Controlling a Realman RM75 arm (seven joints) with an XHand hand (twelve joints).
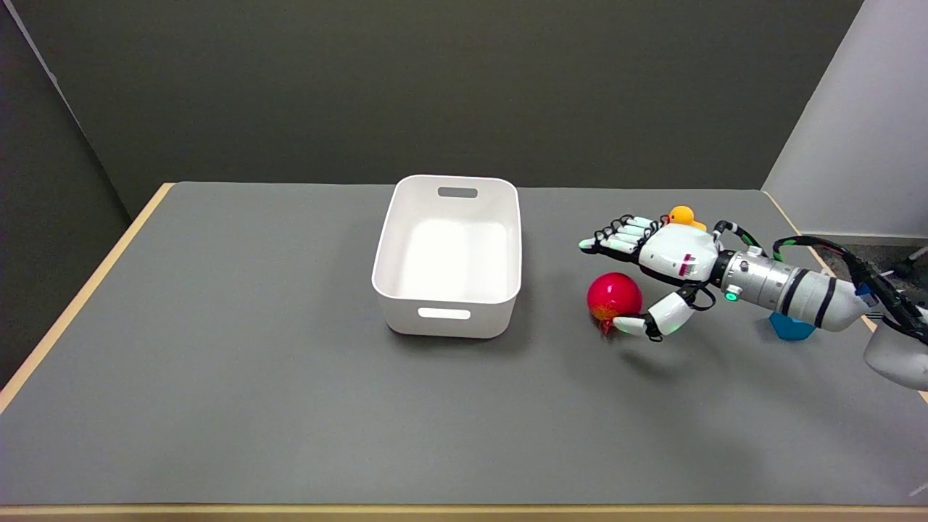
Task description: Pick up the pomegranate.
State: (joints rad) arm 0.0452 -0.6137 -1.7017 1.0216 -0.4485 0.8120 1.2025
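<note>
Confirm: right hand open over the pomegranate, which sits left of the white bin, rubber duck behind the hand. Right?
One thing is off: the pomegranate sits right of the white bin, not left, as the head view shows. The rest holds: the right hand is open over the fruit with its fingers spread, and the rubber duck peeks out behind the hand.

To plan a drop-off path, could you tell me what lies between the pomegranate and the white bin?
Nothing: in the head view, only bare grey table separates the pomegranate from the white bin.

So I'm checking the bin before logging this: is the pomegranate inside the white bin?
No, the pomegranate lies on the grey table to the right of the white bin, beside the right hand.
</note>
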